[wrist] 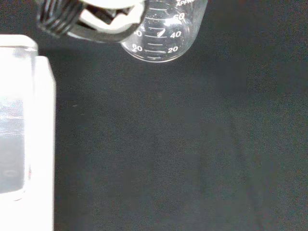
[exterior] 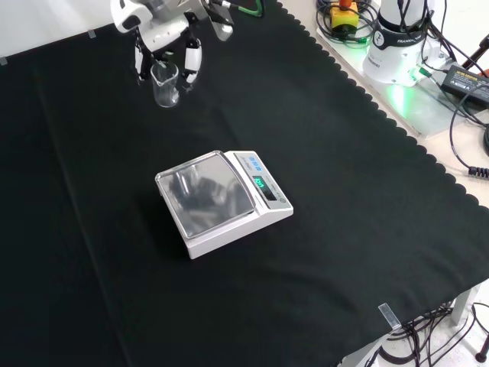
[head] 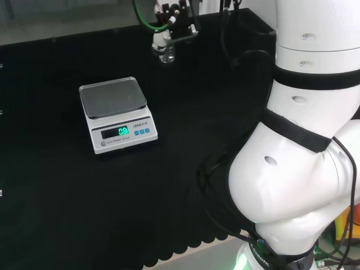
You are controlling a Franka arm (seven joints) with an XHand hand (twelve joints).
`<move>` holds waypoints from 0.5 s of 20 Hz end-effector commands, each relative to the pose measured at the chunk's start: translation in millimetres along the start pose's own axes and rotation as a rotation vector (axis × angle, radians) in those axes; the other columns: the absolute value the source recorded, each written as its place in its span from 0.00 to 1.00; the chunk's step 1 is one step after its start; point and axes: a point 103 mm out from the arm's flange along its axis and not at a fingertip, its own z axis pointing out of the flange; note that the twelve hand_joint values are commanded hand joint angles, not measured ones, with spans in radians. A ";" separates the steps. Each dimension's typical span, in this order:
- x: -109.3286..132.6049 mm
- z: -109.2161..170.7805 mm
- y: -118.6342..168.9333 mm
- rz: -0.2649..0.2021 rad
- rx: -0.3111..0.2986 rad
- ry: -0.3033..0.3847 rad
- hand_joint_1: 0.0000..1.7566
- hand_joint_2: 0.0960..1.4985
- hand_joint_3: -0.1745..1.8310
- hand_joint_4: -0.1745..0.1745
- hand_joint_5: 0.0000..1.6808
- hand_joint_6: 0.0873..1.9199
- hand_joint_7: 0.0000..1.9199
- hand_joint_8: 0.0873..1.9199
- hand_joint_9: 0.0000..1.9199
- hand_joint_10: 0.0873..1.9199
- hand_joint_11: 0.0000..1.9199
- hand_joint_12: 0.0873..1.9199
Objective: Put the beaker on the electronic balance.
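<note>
White arm links (head: 304, 169) sit closest in head view, big at right. Electronic balance (head: 117, 115) stands on the black cloth (head: 67, 214) left of them, steel pan on top bare, green digits lit on the front panel. Front view: balance (exterior: 223, 201) mid-cloth, turned at an angle, display side facing right. Beaker (exterior: 166, 84) is far from it, near the top left of front view, upright, clear glass, looks empty. Hand (exterior: 164, 34) comes down over it from the view's top, fingers (exterior: 192, 65) hanging on both sides of the glass and curled in around it; can't tell from front view whether the beaker base touches the cloth. Head view: beaker (head: 166, 53) at the far side of the cloth, behind and right of the balance, under the hand (head: 174, 22), well apart from the pan. Wrist view: beaker (wrist: 161, 31) close up with printed graduation marks, a black ribbed finger (wrist: 72, 19) wrapped against its side, white edge of the balance (wrist: 24, 134) at the picture's side, dark cloth between them.
</note>
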 end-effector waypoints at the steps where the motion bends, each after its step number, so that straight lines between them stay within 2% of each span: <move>1: 36.1 0.6 0.6 -0.044 0.010 0.008 0.58 0.43 0.36 0.00 0.55 0.10 0.57 0.19 0.78 0.00 0.78 0.29; 10: 84.6 5.8 6.3 -0.122 0.025 0.024 0.57 0.44 0.36 0.00 0.55 0.10 0.57 0.19 0.78 0.00 0.78 0.29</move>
